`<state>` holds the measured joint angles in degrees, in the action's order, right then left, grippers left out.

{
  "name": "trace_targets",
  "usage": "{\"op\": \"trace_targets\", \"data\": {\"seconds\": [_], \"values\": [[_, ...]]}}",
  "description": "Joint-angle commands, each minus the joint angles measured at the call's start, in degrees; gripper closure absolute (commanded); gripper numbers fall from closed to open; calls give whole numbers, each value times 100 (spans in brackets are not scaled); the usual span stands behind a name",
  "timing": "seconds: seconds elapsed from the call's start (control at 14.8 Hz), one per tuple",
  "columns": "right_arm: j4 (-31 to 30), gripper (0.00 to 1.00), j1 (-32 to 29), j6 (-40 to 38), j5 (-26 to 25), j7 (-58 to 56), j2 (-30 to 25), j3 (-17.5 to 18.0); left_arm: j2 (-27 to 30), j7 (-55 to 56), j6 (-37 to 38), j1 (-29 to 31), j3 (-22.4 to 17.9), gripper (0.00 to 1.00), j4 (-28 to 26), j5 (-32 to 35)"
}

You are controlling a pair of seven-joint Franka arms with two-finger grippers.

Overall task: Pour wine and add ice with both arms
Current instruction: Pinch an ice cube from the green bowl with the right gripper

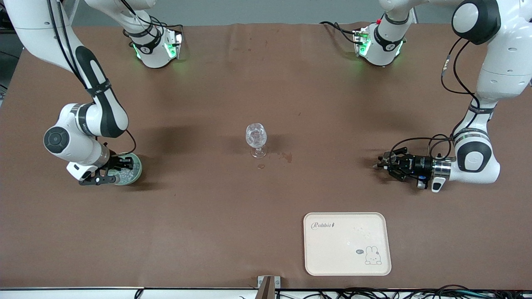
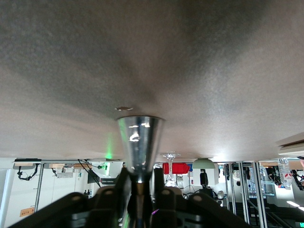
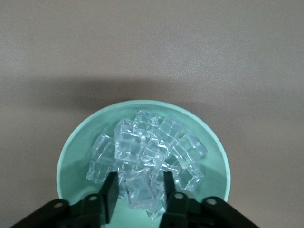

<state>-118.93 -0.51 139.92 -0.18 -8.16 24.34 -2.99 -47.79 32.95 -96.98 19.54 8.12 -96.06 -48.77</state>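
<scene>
A clear stemmed glass (image 1: 256,139) stands upright at the table's middle. A pale green bowl (image 1: 135,168) of ice (image 3: 142,145) sits toward the right arm's end. My right gripper (image 1: 120,167) reaches down into the bowl. Its fingers (image 3: 110,192) stand open on either side of one ice cube (image 3: 141,190). My left gripper (image 1: 379,165) lies low over the table toward the left arm's end, pointing at the glass. It is shut on a small metal cone-shaped cup (image 2: 140,140), also seen in the front view (image 1: 388,157). The glass shows far off in the left wrist view (image 2: 170,166).
A cream tray (image 1: 347,243) with a rabbit print lies nearer to the front camera than the glass, toward the left arm's end. Small dark wet spots (image 1: 286,157) mark the brown table cover beside the glass foot.
</scene>
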Motion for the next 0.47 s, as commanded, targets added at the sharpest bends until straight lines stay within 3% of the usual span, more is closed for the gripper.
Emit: {"op": "trace_targets", "data": {"seconds": [0.0,0.07,0.27,0.41], "values": [[-95,86,16,-70,97,7,-140,-17,59,-9,30,15,41,91,-18,-133],[-86,90,7,-114,97,7,-210,-17,59,0,48,23,84,99,-9,-150],[36,95,-28,-438,97,7,-465,-26,77,44,65,15,163,99,-9,-370],[238,95,-54,-824,97,7,-667,-44,103,307,48,23,505,99,26,-501]]}}
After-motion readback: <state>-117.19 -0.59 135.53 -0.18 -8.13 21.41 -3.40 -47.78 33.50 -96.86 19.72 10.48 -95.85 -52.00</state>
